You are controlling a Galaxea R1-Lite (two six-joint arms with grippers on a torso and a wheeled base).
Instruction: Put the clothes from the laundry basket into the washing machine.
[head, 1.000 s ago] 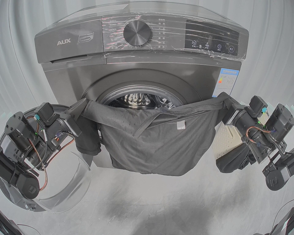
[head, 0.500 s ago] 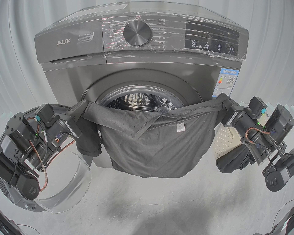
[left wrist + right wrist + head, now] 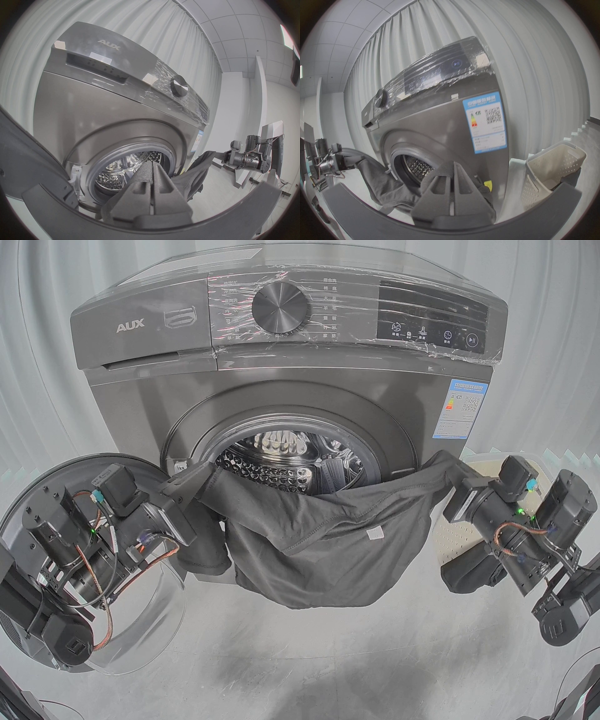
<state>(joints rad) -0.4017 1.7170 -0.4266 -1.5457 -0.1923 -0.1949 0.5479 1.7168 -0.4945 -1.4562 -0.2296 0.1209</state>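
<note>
In the head view, the dark grey fabric shirt [image 3: 325,546] hangs spread before the round drum opening [image 3: 294,455] of the grey metal front-loading washing machine [image 3: 281,384]. Its upper edge sags across the opening's lower rim. The left end effector [image 3: 187,482] is clamped on one upper corner beside the opening's left edge. The right end effector [image 3: 459,480] is clamped on the other corner, to the right of the opening (a sleeve droops below each grip). The machine's round glass-bowled door [image 3: 37,502] stands swung open on the left. A cream perforated plastic laundry basket [image 3: 453,530] sits on the floor behind the right arm, just beside the machine.

In the left wrist view, the left end effector [image 3: 152,170] has its fingers pressed together with dark cloth pinched at the tips. The shirt [image 3: 197,175] stretches from there towards the far right end effector [image 3: 218,155].

In the right wrist view, the right end effector [image 3: 453,170] is likewise closed on cloth. The shirt [image 3: 384,184] hangs below the opening, and the laundry basket [image 3: 550,168] is near the machine's side.
</note>
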